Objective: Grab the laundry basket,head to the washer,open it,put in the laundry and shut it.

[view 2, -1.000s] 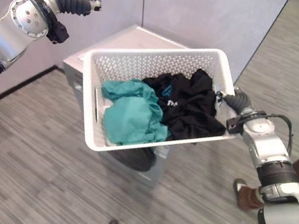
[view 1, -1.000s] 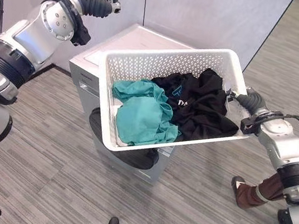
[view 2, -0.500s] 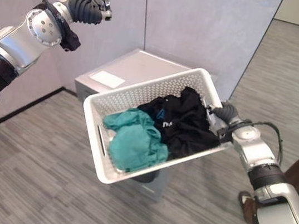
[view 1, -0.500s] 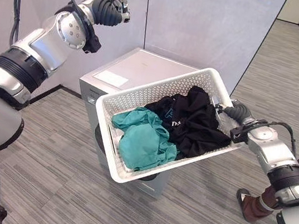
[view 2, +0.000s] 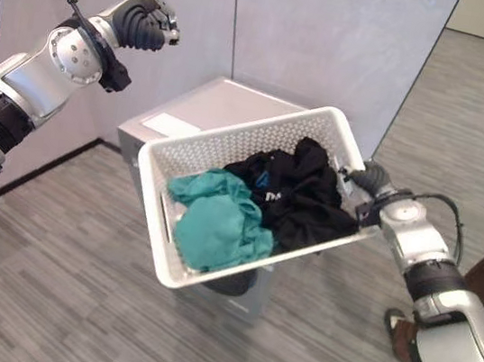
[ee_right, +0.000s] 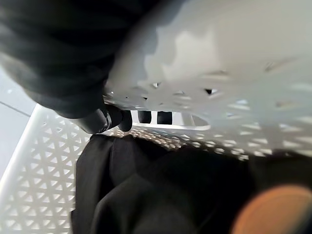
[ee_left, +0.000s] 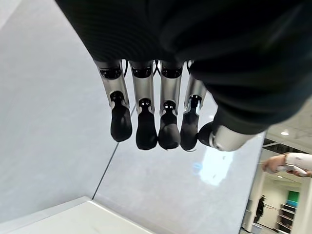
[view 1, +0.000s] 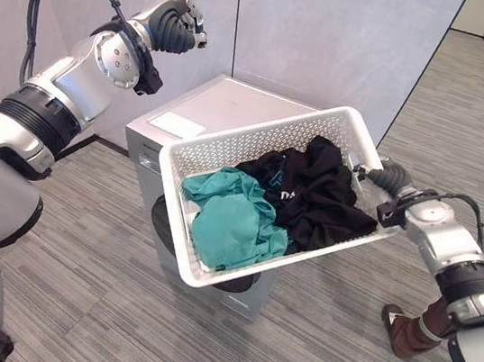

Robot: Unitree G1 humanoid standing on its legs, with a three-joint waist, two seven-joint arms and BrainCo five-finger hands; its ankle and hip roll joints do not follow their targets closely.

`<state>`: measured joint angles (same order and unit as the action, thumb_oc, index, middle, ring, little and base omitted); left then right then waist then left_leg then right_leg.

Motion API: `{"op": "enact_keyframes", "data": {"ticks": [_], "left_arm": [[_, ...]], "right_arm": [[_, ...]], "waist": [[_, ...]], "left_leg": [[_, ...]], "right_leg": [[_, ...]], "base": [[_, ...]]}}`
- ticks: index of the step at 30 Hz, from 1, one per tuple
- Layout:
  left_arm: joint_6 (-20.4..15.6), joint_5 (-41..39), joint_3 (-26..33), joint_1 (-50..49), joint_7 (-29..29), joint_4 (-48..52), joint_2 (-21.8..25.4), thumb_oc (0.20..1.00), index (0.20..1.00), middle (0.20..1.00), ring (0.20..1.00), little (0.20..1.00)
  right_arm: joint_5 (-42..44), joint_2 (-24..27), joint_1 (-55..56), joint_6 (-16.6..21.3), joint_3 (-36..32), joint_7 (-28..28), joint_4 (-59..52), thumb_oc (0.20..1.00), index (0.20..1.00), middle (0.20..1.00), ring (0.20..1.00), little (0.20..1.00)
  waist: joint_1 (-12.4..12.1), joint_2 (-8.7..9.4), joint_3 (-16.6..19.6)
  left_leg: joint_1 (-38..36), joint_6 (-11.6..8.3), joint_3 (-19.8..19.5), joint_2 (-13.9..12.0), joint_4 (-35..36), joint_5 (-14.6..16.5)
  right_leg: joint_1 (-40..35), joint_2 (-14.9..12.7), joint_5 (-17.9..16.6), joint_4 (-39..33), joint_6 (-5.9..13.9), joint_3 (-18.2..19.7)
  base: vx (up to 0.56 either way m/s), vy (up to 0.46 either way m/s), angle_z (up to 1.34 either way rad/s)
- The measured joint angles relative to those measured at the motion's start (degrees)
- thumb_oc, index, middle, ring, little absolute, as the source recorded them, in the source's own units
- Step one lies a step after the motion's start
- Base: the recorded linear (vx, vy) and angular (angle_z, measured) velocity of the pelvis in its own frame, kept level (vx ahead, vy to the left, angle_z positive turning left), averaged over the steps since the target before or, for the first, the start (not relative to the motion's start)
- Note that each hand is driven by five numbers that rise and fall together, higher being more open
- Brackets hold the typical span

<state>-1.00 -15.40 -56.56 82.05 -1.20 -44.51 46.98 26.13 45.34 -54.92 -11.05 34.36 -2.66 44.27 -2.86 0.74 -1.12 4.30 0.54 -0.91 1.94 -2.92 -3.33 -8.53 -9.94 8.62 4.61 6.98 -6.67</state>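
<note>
From the left eye view, the right hand is clasping the end wall of the white perforated plastic laundry basket, which is hanging tilted in the air in front of and above the silver-grey box-shaped washer. Lying inside the basket are a crumpled teal garment toward its lower end and a bundle of black clothes toward the hand's end. The left hand is being held high beside the grey wall panel, well apart from the basket, its fingers curled on nothing. A person's brown trouser leg and shoe are standing on the striped grey floor.

In the left wrist view, the left hand's fingers are bending inward, empty, with the washer top below.

In the right wrist view, dark fingertips are hooking through the basket's handle slot, with the black clothes lying just beyond.
</note>
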Motion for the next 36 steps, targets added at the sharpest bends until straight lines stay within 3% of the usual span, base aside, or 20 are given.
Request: {"op": "enact_keyframes", "data": {"ticks": [2, 5, 14, 23, 29, 34, 36], "left_arm": [[0.1, -0.4, -1.4, 1.1, 0.2, -6.8, -3.9, 0.200, 0.200, 0.200, 0.200, 0.200], [0.2, -0.3, -3.4, 1.5, 0.4, -11.8, -5.5, 0.200, 0.200, 0.200, 0.200, 0.200], [0.4, 0.7, -3.5, 1.5, 0.4, -10.6, -12.1, 0.200, 0.200, 0.200, 0.200, 0.200], [0.1, 0.6, -3.6, 1.3, 0.2, -0.7, -13.9, 0.200, 0.200, 0.200, 0.200, 0.200], [-0.4, -0.4, -3.1, 0.7, -0.3, 5.2, -16.0, 0.200, 0.200, 0.200, 0.200, 0.200], [-1.5, -0.4, -3.0, -1.3, -0.3, 8.1, -16.3, 0.200, 0.200, 0.200, 0.200, 0.200], [-1.5, -0.4, -2.9, -2.1, -0.4, 8.1, -16.3, 0.200, 0.200, 0.200, 0.200, 0.200]], "right_arm": [[-0.3, -1.1, -11.9, -0.7, 8.7, -0.3, 13.9, 0.200, 0.200, 0.200, 0.200, 0.200], [-1.3, -2.6, -19.8, -0.8, 8.6, -0.3, 22.7, 0.200, 0.200, 0.200, 0.200, 0.200], [-1.6, -5.9, -23.8, -1.7, 7.2, 0.1, 29.2, 0.200, 0.200, 0.200, 0.200, 0.200], [1.9, -6.0, -23.8, -1.7, 2.2, 1.7, 29.6, 0.200, 0.200, 0.200, 0.200, 0.200], [7.0, 1.7, -24.4, -1.2, 0.5, 6.0, 31.1, 0.200, 0.200, 0.200, 0.200, 0.200], [7.8, 8.1, -25.8, -0.5, 0.4, 13.0, 32.4, 0.200, 0.200, 0.200, 0.200, 0.200], [7.8, 8.6, -26.1, -0.4, 0.4, 14.2, 32.9, 0.200, 0.200, 0.200, 0.200, 0.200]], "waist": [[-0.7, -0.48, 0.4], [-1.4, -0.76, 0.6], [-3.0, -0.90, 0.8], [-5.0, -1.32, 1.1], [-6.0, -4.09, 3.0], [-5.5, -3.96, 2.9], [-5.3, -3.88, 2.8]], "left_leg": [[0.9, -0.01, -0.1, 0.0, -0.2, 0.0], [1.8, 0.16, -0.5, 0.1, 0.0, -0.2], [2.6, 0.56, -2.4, 1.3, 0.0, 0.0], [3.3, 1.07, -1.8, 2.1, 0.7, -0.1], [9.4, 1.71, -2.9, 2.8, 1.4, -1.9], [11.5, 1.97, -3.1, 3.5, 1.6, -2.1], [11.8, 2.03, -3.0, 3.5, 1.6, -2.1]], "right_leg": [[0.6, 0.0, -0.2, -0.4, 0.16, -0.1], [0.7, 0.0, -0.5, -1.3, 0.50, -1.0], [0.8, -0.5, -0.5, -0.8, 0.64, -2.2], [0.6, -1.7, -0.4, -3.6, 1.29, -2.2], [5.1, -1.7, -2.4, -5.7, 2.13, -3.9], [6.8, -2.2, -2.9, -6.5, 2.64, -4.9], [6.9, -2.2, -3.3, -7.0, 2.92, -4.8]], "base": [[0.01, -0.019, 0.02], [0.02, -0.019, 0.08], [0.08, 0.003, 0.12], [0.03, -0.027, -0.01], [-0.08, -0.004, 0.12], [-0.07, 0.016, 0.06], [-0.07, 0.012, -0.04]]}}
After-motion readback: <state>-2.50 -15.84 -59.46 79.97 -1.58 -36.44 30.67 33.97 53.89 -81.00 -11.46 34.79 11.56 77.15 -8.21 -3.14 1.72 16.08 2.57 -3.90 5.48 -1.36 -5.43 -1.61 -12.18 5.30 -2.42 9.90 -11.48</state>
